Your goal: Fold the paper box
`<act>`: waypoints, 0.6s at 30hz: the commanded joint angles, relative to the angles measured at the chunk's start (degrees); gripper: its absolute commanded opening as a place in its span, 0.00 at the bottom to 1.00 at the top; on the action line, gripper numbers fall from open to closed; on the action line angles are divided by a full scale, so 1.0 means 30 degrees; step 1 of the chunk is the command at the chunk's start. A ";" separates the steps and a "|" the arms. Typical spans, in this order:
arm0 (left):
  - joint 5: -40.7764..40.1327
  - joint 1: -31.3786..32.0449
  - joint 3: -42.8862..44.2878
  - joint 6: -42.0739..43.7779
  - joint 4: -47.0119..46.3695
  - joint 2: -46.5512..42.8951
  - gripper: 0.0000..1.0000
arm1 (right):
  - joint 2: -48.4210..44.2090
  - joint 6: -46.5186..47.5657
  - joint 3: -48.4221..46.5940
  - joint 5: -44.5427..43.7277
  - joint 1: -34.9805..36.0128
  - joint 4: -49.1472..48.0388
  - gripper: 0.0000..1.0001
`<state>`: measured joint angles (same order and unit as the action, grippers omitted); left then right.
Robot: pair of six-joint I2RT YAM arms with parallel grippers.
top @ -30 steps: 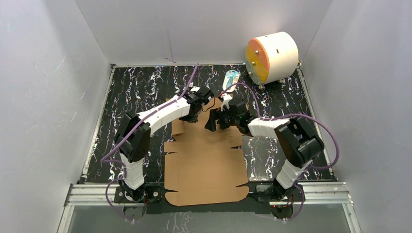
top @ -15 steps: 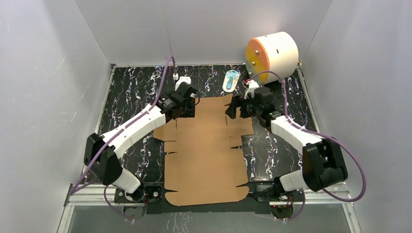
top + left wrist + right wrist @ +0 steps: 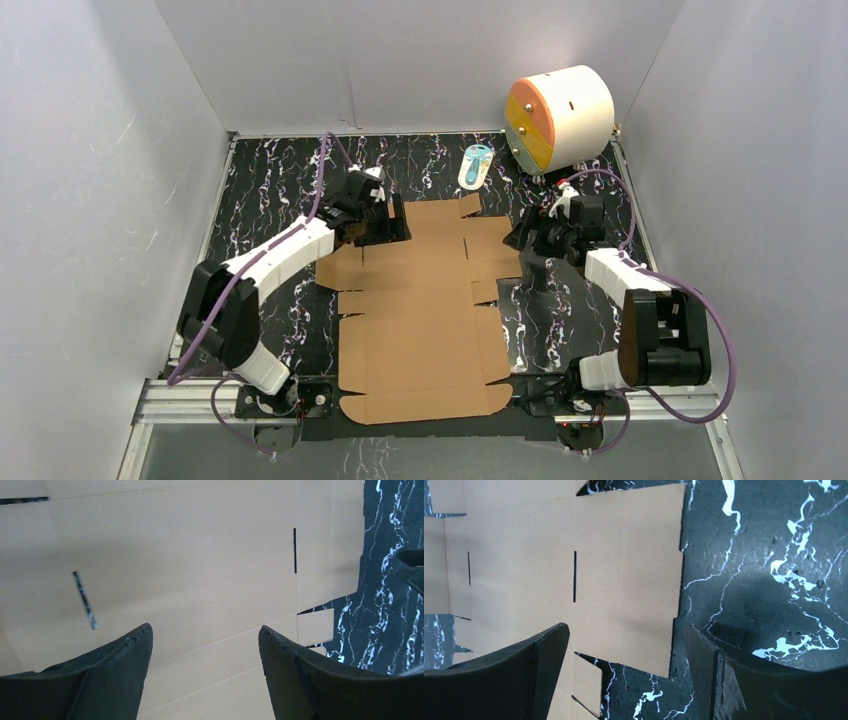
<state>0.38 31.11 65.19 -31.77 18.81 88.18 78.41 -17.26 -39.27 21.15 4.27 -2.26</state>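
The paper box (image 3: 420, 310) is a brown die-cut cardboard sheet lying flat on the black marbled table, reaching from the near edge to mid-table. My left gripper (image 3: 392, 226) is open and empty over the sheet's far left part; the left wrist view shows cardboard (image 3: 200, 570) under its spread fingers (image 3: 120, 665). My right gripper (image 3: 522, 240) is open and empty at the sheet's far right edge; the right wrist view shows the right flap (image 3: 624, 580) between and beyond its fingers (image 3: 549, 655), with bare table to the right.
A white-and-orange cylinder (image 3: 557, 115) stands at the far right corner. A small blue-and-white packet (image 3: 475, 164) lies on the table (image 3: 270, 180) beyond the sheet. Grey walls enclose three sides. A metal rail (image 3: 180, 400) runs along the near edge.
The right arm has drawn outward. The far part of the sheet, raised a second ago, now lies flat. The right gripper moved right to the sheet's edge; the left barely moved.
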 commanded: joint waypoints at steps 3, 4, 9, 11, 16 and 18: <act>0.2840 -0.0351 -0.0148 -0.0340 -0.1973 0.1982 0.75 | 0.1275 -0.0855 0.0471 0.2043 -0.1247 -0.1868 0.92; 0.2961 -0.0374 -0.0168 -0.0338 -0.2070 0.2258 0.75 | 0.1525 -0.0856 0.0481 0.2195 -0.1248 -0.1969 0.91; 0.3398 -0.0409 -0.0329 -0.0339 -0.2309 0.3303 0.75 | 0.2687 -0.1067 0.0780 0.2513 -0.1249 -0.2664 0.89; 0.3381 -0.0410 -0.0440 -0.0309 -0.2341 0.3483 0.75 | 0.3099 -0.1123 0.0785 0.2770 -0.1249 -0.2899 0.87; 0.3336 -0.0426 -0.0897 -0.0236 -0.2366 0.3902 0.75 | 0.3999 -0.1416 0.0747 0.3569 -0.1250 -0.3427 0.83; 0.3422 -0.0425 -0.1115 -0.0277 -0.2525 0.3973 0.75 | 0.4243 -0.1497 0.0702 0.3974 -0.1265 -0.3558 0.80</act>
<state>9.13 30.11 62.98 -32.45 11.97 100.03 89.36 -20.86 -37.23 29.82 0.49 -10.48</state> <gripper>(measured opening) 0.752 0.822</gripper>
